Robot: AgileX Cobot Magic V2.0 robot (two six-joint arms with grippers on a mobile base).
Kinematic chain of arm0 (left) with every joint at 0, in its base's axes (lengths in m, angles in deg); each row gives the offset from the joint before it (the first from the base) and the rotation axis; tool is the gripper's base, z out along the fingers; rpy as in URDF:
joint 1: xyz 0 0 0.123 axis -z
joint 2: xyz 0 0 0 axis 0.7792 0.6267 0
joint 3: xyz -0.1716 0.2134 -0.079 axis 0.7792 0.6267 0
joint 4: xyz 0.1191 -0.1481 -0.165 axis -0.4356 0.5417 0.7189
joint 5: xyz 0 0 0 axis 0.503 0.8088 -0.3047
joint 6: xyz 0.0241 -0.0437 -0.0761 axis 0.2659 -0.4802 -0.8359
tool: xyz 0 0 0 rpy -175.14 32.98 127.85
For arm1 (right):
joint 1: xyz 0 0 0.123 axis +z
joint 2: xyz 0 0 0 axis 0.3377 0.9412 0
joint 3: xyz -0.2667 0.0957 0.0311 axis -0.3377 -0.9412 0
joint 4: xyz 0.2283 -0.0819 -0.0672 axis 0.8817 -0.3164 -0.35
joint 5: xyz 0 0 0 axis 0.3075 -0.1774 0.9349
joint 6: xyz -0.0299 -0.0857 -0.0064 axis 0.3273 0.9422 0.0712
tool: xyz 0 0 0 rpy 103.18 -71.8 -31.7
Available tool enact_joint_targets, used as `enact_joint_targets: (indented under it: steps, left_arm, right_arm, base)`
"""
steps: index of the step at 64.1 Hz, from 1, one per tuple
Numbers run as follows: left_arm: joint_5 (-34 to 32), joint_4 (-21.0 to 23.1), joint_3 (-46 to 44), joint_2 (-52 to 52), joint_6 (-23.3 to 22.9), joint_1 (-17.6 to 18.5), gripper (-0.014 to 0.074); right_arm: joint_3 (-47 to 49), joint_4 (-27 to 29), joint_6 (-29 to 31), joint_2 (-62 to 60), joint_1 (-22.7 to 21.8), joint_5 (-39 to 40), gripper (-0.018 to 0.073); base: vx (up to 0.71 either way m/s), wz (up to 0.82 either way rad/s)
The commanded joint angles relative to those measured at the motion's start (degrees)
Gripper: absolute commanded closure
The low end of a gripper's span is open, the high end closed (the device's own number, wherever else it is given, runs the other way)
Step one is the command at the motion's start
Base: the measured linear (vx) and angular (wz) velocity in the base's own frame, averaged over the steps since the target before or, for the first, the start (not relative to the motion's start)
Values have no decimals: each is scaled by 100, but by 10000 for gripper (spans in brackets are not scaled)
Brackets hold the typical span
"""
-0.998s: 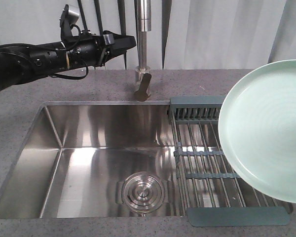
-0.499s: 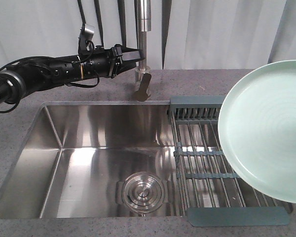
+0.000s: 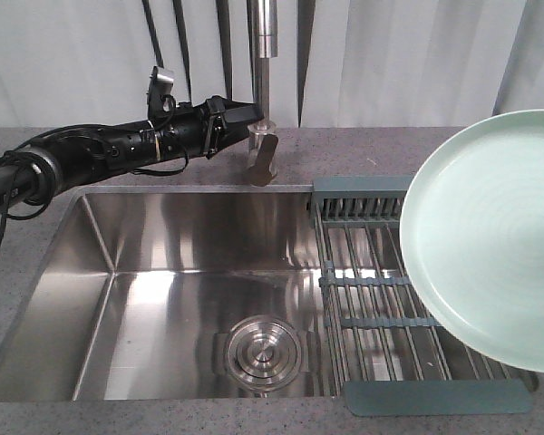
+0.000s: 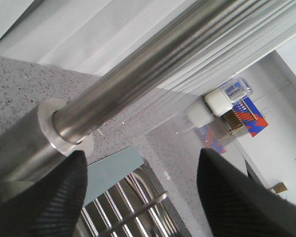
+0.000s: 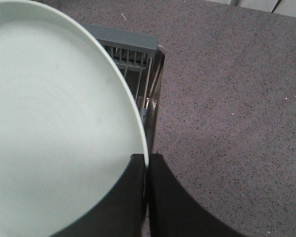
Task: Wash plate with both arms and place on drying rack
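One plate (image 5: 54,123), rim pinched in the narrow gap btwn the right gripper (image 5: 147,165) fingers (image 5: 133,197). It's tilted up over the drying rack (image 3: 372,281), not set on it. Rack x1, below and beyond those fingertips. Drain (image 3: 263,349) x1 in the sink (image 3: 163,236). Further back, the left gripper (image 3: 252,115) has fingers (image 4: 39,197) spread wide, holding nothing. Faucet (image 4: 138,64) x1, stem right by one pad; contact unclear. No water seen, so prob. wash not begun: rinse + racking left. Grippers x2.
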Motion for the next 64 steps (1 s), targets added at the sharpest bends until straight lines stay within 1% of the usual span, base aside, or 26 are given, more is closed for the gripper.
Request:
enact_joint_targets:
  steps: [1, 5, 11, 17, 25, 33, 44, 54, 58, 64]
  left_arm:
    - [-292, 437, -206, -363, -39, 64, 136]
    - [-254, 425, -243, -363, -29, 99, 136]
    - [-228, 531, -263, -363, 119, 172, 136]
    - [-122, 444, -264, -363, 119, 259, 137]
    - [-66, 424, -264, -363, 182, 373, 156]
    - [-60, 429, -264, -363, 263, 404, 181]
    - [-358, 409, -264, -363, 225, 404, 200]
    - [-712, 15, -264, -363, -50, 404, 200]
    - [-841, -191, -264, -363, -49, 404, 200]
    - [-1062, -331, -264, -363, -43, 404, 200]
  right_arm:
    - [162, -12, 1, -22, -40, 372, 566]
    - [162, -13, 1, -22, -40, 377, 566]
    - [162, -13, 1, -22, -40, 377, 566]
    - [162, -13, 1, -22, -40, 377, 566]
    - [162, -13, 1, -22, -40, 377, 566]
    - [162, -13, 1, -22, -40, 377, 566]
    - [162, -13, 1, -22, -40, 372, 566]
    - [162, -13, 1, -22, -40, 367, 566]
    - [162, -13, 1, -22, -40, 367, 566]
    - [162, -13, 1, -22, -40, 367, 566]
  base:
    - [0, 0]
    - [0, 0]
    - [0, 0]
    - [0, 0]
    - [0, 0]
    - [0, 0]
    - [0, 0]
    - [0, 0]
    - [0, 0]
    - [0, 0]
